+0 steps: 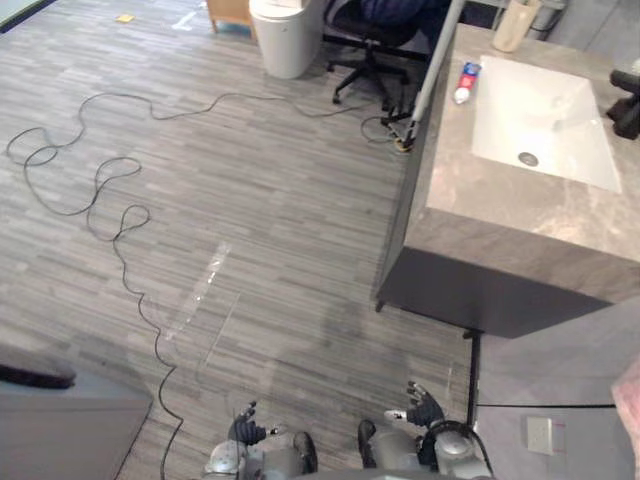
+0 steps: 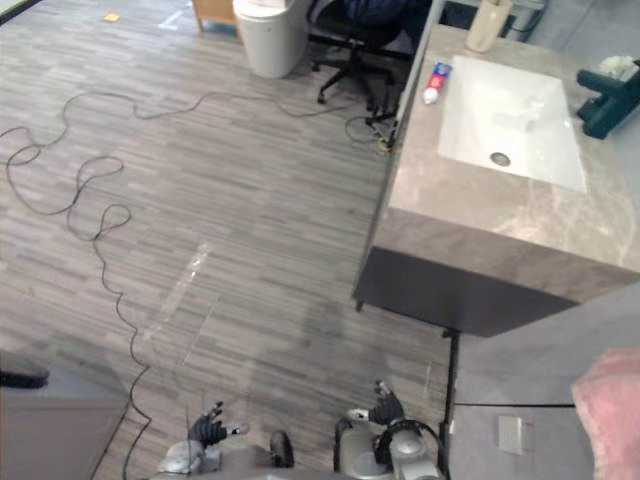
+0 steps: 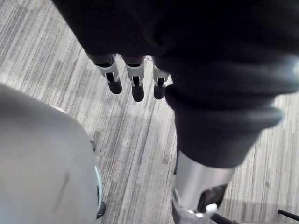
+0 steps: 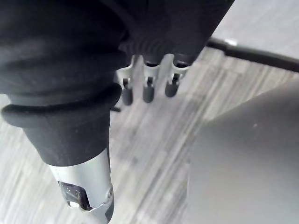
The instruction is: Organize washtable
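The washtable point(image 1: 520, 215) is a grey stone counter on a dark cabinet at the right, with a white sink point(image 1: 545, 120) set in it. A toothpaste tube point(image 1: 466, 82) lies on the counter left of the sink. A beige cup point(image 1: 516, 25) stands at the counter's far corner, and a dark faucet point(image 1: 627, 105) is at the right of the sink. My left hand point(image 1: 245, 430) and right hand point(image 1: 424, 407) hang low by my sides, far from the counter. Both hold nothing; their fingers point(image 3: 135, 84) point(image 4: 148, 88) hang relaxed over the wooden floor.
A white toilet point(image 1: 285, 35) and a black office chair point(image 1: 375, 45) stand at the back, left of the counter. A grey pole point(image 1: 432, 70) leans against the counter's left side. A grey box point(image 1: 60, 420) sits at the lower left. Something pink point(image 2: 610, 410) shows at the lower right edge.
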### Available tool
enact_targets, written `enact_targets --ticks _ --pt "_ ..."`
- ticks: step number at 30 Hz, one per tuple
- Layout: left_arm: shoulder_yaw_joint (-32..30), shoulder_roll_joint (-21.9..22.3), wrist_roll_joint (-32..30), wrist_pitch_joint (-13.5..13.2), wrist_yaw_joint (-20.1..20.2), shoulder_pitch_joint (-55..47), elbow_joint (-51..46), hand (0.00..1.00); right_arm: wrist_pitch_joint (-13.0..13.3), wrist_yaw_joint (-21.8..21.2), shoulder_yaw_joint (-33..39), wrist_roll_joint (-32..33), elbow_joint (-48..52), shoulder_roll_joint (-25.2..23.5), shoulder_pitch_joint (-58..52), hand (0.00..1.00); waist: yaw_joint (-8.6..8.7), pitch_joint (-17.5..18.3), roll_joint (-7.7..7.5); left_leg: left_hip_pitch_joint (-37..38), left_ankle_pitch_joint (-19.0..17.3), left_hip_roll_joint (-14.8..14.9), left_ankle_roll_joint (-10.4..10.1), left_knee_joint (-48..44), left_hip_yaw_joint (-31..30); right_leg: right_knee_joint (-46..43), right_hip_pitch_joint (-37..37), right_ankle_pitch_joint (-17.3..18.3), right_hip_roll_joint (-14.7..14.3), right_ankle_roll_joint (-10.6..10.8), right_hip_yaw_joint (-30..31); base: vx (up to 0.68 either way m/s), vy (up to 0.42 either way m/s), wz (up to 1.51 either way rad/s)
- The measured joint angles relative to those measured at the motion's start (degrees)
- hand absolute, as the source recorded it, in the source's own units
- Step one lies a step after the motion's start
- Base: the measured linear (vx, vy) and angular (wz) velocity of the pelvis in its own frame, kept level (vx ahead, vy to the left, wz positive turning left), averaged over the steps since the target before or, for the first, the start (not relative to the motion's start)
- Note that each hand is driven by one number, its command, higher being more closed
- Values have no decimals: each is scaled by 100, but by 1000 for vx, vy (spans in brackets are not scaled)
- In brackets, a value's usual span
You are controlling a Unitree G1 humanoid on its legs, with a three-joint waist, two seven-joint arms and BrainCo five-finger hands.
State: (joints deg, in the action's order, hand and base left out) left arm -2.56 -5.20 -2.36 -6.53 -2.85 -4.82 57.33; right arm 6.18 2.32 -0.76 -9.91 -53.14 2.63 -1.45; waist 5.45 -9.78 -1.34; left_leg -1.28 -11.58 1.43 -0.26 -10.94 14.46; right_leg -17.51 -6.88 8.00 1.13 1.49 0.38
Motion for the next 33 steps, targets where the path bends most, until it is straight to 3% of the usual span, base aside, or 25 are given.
enact_targets --ticks 6,12,19,20,28,33 --pt "-271 50 -55 -2 -17 -20 125 0 11 -3 -28 -108 -55 3 5 0 1 14 51 288 124 57 -65 310 42 310 234 -295 -93 1 -9 58 39 -8" --pt "-385 111 -55 7 -50 -83 165 0 13 1 -11 -172 -171 44 5 0 1 144 171 359 132 56 -77 350 -62 537 471 -311 -79 2 -139 48 22 13" --pt "-368 208 -47 9 -52 -135 172 0 8 4 19 -170 -231 50 -10 0 4 256 205 620 324 61 -283 652 -233 589 683 -312 -87 1 -327 16 -26 15" --pt "-195 174 20 111 -108 -201 180 0 -3 -11 -113 -185 -379 38 -17 0 -5 505 128 621 1112 -343 186 1640 -297 1075 466 -447 144 96 -69 0 0 0" --pt "-151 168 31 107 -102 -192 175 0 -4 -7 58 -70 -447 24 -46 0 -43 522 124 671 1126 -342 204 1635 -307 1336 699 -487 165 97 -229 23 -3 9" --pt "-132 166 62 93 -85 -174 168 0 -18 7 705 378 -628 -47 -146 0 -171 507 103 852 961 -340 -57 1538 -271 1647 1154 -560 214 136 -386 -8 -7 9"
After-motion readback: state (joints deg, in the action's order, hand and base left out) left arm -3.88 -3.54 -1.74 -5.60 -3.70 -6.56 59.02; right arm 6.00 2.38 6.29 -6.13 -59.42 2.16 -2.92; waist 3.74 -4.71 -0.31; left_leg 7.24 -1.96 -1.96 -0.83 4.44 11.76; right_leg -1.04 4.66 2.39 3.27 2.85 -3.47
